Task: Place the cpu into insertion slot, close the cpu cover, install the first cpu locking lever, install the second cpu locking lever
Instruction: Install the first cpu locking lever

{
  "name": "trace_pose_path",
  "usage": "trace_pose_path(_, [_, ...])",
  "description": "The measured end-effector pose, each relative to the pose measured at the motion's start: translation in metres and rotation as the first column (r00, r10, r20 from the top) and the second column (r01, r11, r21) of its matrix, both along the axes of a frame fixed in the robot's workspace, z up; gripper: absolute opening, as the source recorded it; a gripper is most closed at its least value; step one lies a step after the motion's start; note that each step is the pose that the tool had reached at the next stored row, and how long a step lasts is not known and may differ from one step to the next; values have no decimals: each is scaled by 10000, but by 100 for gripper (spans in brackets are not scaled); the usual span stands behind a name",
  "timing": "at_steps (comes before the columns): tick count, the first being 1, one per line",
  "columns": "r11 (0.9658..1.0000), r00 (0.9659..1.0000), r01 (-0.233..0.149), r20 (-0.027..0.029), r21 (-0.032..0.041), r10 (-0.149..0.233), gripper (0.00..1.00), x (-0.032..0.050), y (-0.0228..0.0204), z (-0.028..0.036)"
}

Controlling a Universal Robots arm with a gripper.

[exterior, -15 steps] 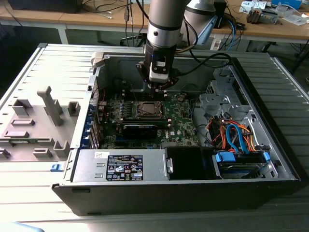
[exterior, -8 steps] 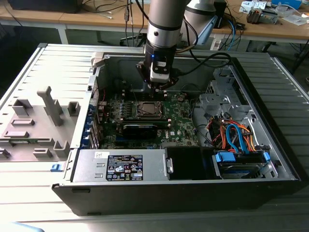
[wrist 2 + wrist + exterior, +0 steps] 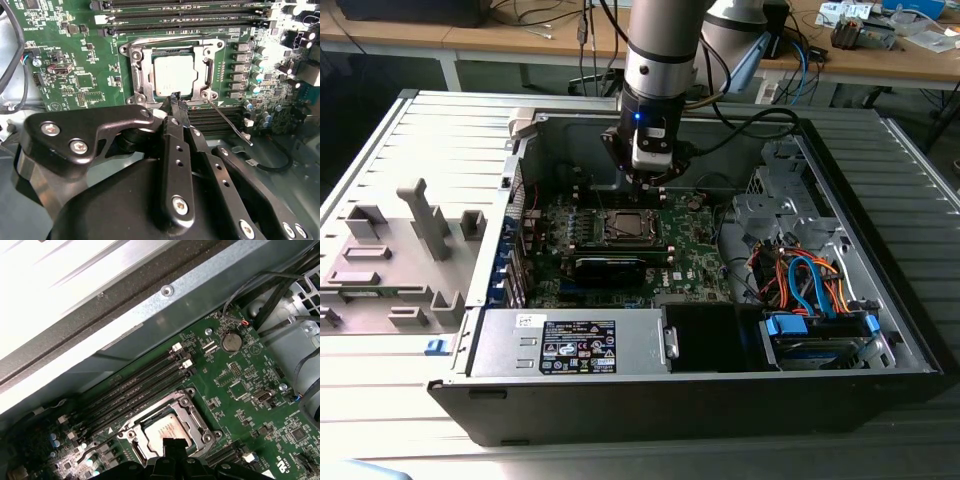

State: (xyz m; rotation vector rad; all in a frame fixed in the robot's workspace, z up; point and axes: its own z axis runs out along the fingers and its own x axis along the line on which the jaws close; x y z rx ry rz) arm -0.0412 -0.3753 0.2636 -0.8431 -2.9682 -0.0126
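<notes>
The gripper (image 3: 177, 102) is pressed together, its black fingertips (image 3: 173, 98) meeting with nothing visible between them. In the second wrist view the tips sit at the edge of the slot (image 3: 134, 54), at the rim of the cover (image 3: 141, 75); whether they touch the metal I cannot tell. In the exterior view the gripper (image 3: 647, 178) hangs from the arm (image 3: 665, 50) just above the slot, inside the open case (image 3: 880, 210).

The cpu (image 3: 173, 75) lies flat in the slot, its grey top showing through the cover's cut-out. The cover lies down over it, framing it on all sides.

One lever (image 3: 229, 122), a thin metal rod, starts at the slot's corner nearest the fingertips and angles away from the slot across the board (image 3: 85, 60). A second lever (image 3: 172, 39) runs along the slot's opposite edge, between the slot and the memory sockets (image 3: 185, 15).

In the first wrist view a coin cell (image 3: 231, 342) sits on the board, well apart from the slot. In the exterior view a long black card (image 3: 610, 268) lies just beside the slot on its near side, and a power supply (image 3: 570, 345) sits nearer the camera than that. Orange and blue cables (image 3: 810, 280) lie well off to the exterior view's right of the slot. A grey moulded tray (image 3: 390, 260) rests on the counter (image 3: 380, 400), outside the case, to the exterior view's left of the slot.
</notes>
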Motion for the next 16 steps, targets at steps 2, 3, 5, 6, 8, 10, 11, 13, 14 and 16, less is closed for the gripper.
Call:
trace_pose_path(2, [10000,10000,-54,0,6,54,11,0,0,0])
trace_pose_path(3, [10000,10000,-75,1,9,75,11,0,0,0])
trace_pose_path(5, [9999,9999,-136,1,18,136,11,0,0,0])
trace_pose_path(6, [9999,9999,-154,1,21,154,11,0,0,0])
trace_pose_path(8, [9998,9998,-198,1,28,198,11,0,0,0])
trace_pose_path(10, [9997,9997,-257,1,34,257,11,0,0,0])
trace_pose_path(11, [9996,9996,-279,1,36,279,11,0,0,0])
trace_pose_path(13, [9995,9995,-321,1,42,321,11,0,0,0])
trace_pose_path(14, [9994,9994,-340,1,45,340,11,0,0,0])
trace_pose_path(16, [9993,9993,-382,1,51,382,11,0,0,0])
